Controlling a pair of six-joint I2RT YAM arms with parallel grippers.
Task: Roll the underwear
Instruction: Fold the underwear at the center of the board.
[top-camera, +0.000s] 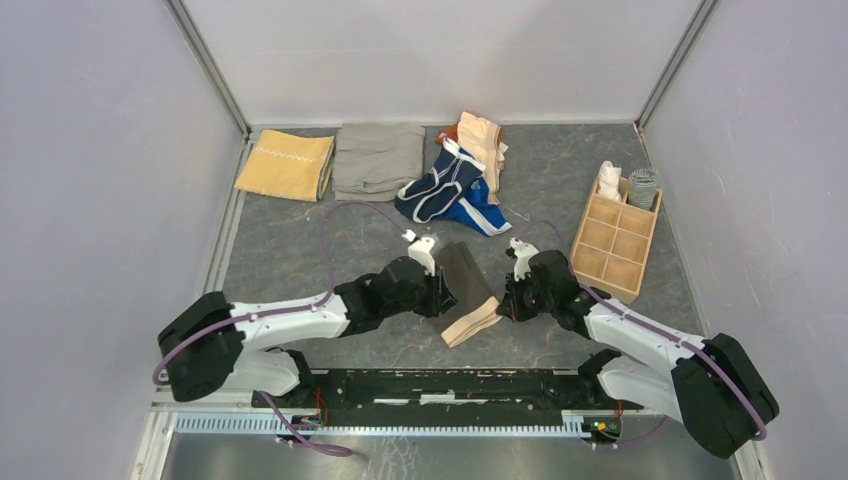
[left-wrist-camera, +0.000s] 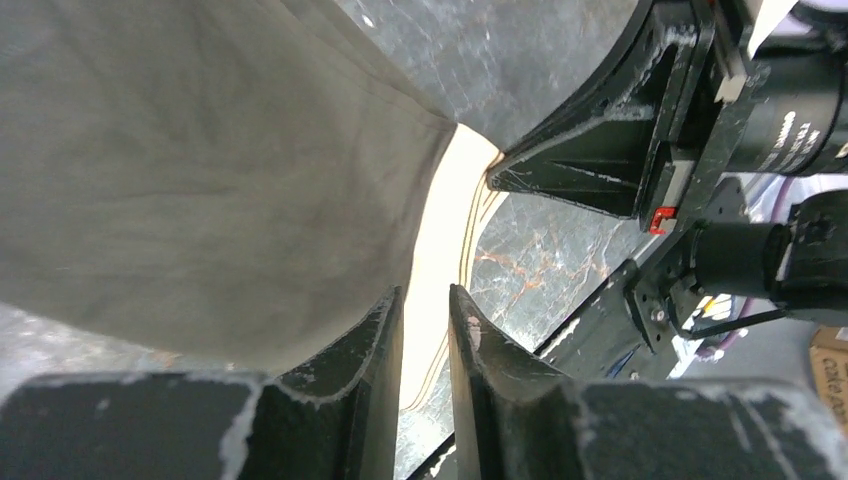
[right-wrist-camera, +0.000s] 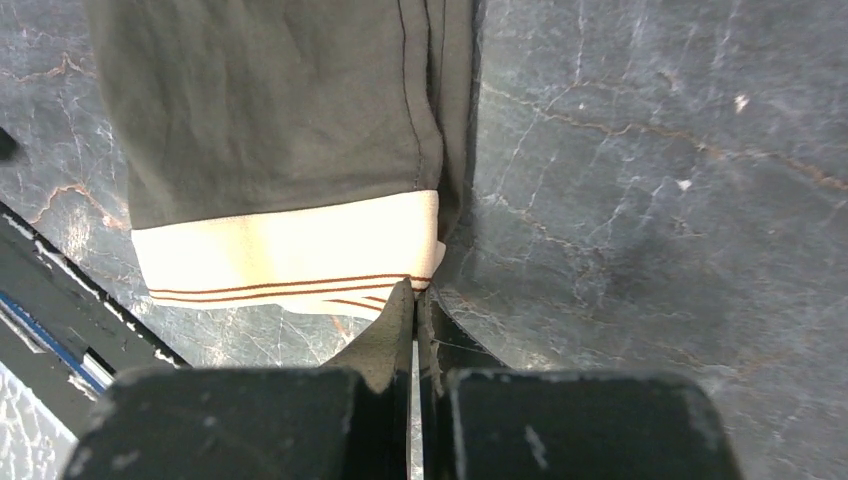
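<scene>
dark grey-brown briefs, mid-table, between both grippers

dark grey-brown briefs (top-camera: 466, 275), tan waistband toward the arm bases, lie on the table (top-camera: 290, 250). right gripper (right-wrist-camera: 416, 295): fingers pressed together on the waistband's corner. left gripper (left-wrist-camera: 425, 305): fingers nearly together, slim gap, raised above the briefs, clear of the cloth. beyond, heaped: navy briefs (top-camera: 438, 188), bright blue piece (top-camera: 480, 214), peach piece (top-camera: 482, 140). far left, folded: mustard-yellow cloth (top-camera: 286, 164), grey-khaki cloth (top-camera: 377, 158). right: wooden divider tray (top-camera: 612, 245), two rolled items in its far compartments.

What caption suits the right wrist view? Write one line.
Right gripper pinches the tan waistband corner of dark briefs on the marbled table.
</scene>
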